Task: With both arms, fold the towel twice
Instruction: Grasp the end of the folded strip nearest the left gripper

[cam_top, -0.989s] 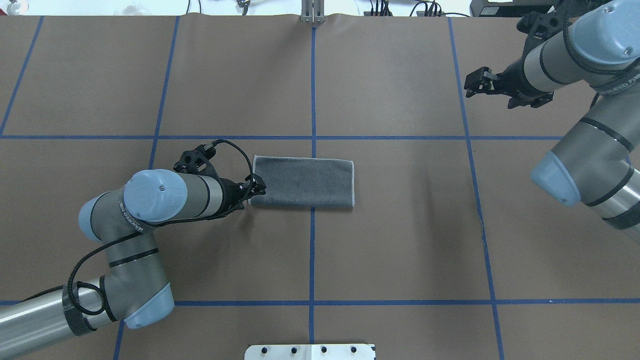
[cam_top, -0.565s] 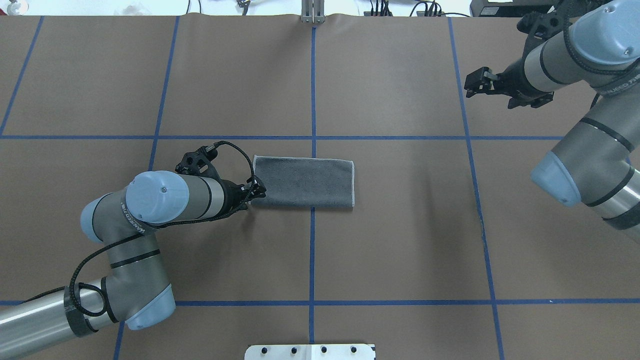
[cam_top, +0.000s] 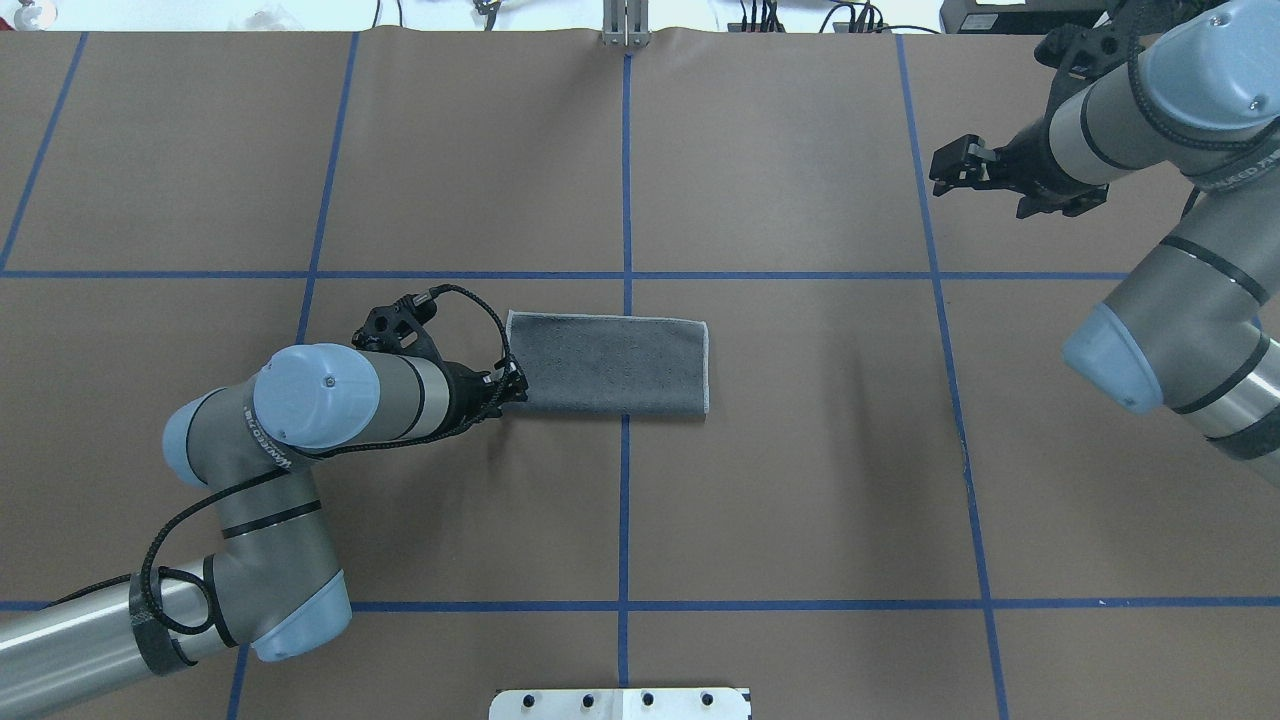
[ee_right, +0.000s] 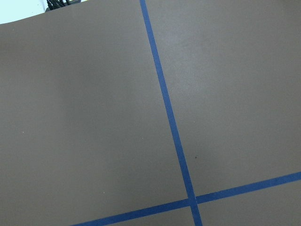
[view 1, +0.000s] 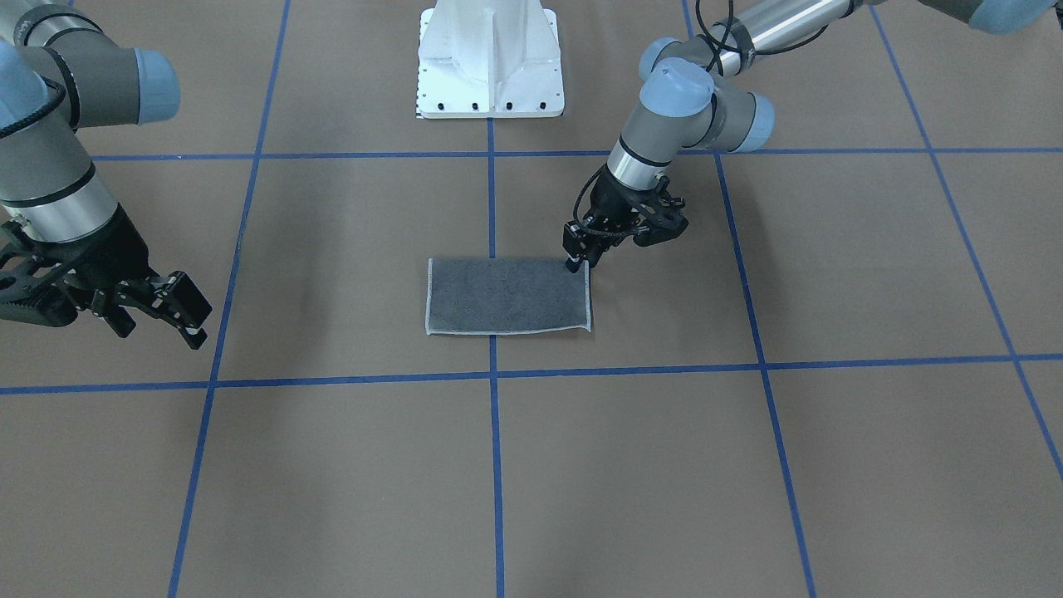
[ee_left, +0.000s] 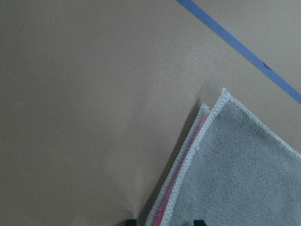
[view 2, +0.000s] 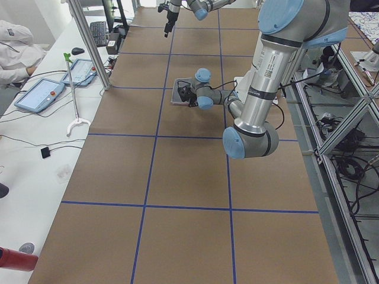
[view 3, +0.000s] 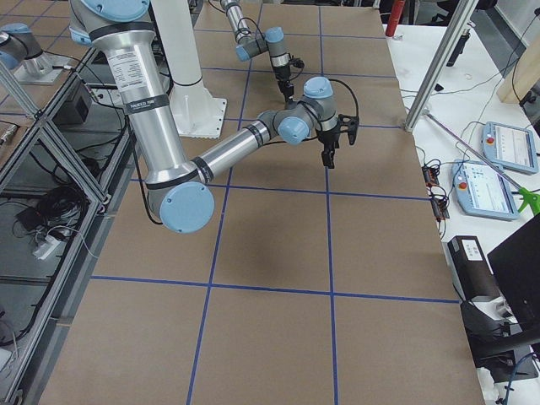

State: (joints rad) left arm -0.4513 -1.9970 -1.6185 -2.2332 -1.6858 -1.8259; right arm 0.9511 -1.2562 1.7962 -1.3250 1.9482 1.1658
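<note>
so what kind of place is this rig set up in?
Probably a robotics lab cell: left arm and right arm at a table marked with a blue tape grid, control tablets on a side bench, metal framing with loose cables alongside.

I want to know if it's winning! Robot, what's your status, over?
Left end effector open, straddling towel corner. Right end effector open, empty, far off. Towel folded once, flat, grey up. Nothing blocking.

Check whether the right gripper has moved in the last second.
No. In the overhead view the right gripper sits at the same spot just right of the blue tape line.
</note>
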